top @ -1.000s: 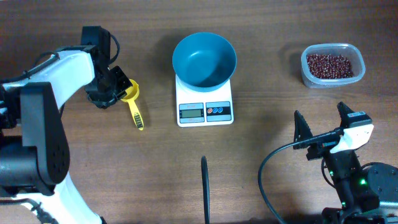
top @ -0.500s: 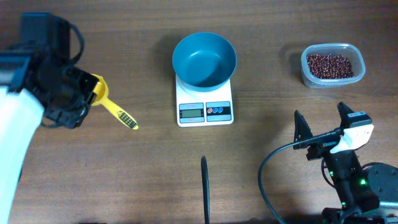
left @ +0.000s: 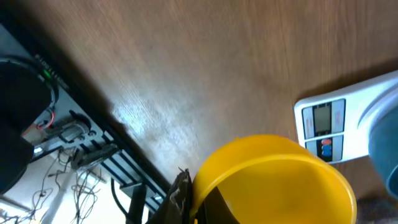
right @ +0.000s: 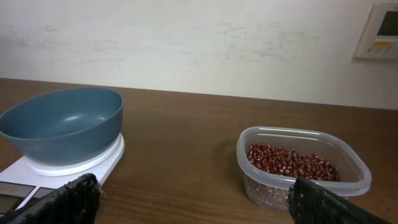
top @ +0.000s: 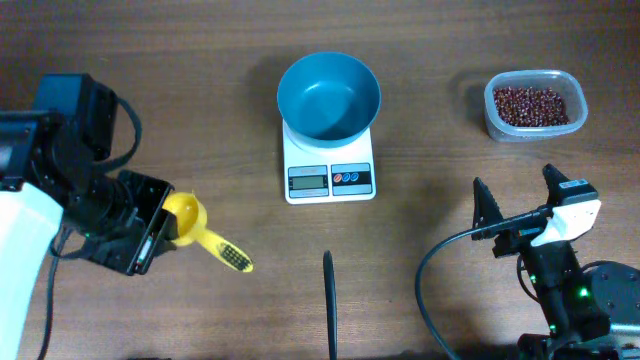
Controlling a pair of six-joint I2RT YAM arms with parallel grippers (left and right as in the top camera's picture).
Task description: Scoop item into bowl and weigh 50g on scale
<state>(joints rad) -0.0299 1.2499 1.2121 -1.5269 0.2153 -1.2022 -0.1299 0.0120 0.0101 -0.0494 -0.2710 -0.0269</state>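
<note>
**Overhead view.** The left gripper (top: pixel 168 220) sits over the left part of the bench (top: pixel 420 60), its jaws pinching the cup end of a yellow scoop (top: pixel 205 238). The scoop handle points away from the gripper, toward the lower right. The bowl (top: pixel 328 95) stands on the scale (top: pixel 329 178) at the bench centre, with the scale display and buttons exposed on the near side of the bowl. The beans (top: pixel 532 104) lie in a clear tub (top: pixel 493 120) at the upper right, well apart from the scale. The right gripper (top: pixel 520 200) is near the lower right, below the tub, jaws spread wide and holding nothing. A black strip (top: pixel 328 300) lies on the bench below the scale.

**Left wrist view.** The scoop cup (left: pixel 273 177) fills the lower frame, with a dark finger (left: pixel 180 196) against its left side. The scale (left: pixel 329 124) and a sliver of the bowl rim (left: pixel 387 143) show at the right edge.

**Right wrist view.** Both fingertips (right: pixel 71 199) appear at the bottom corners, far apart, with bare bench between them. The bowl (right: pixel 62 124) rests on the scale (right: pixel 81 163) at left. The tub (right: pixel 305 177) stands at right, the beans (right: pixel 289 160) covering its floor.
</note>
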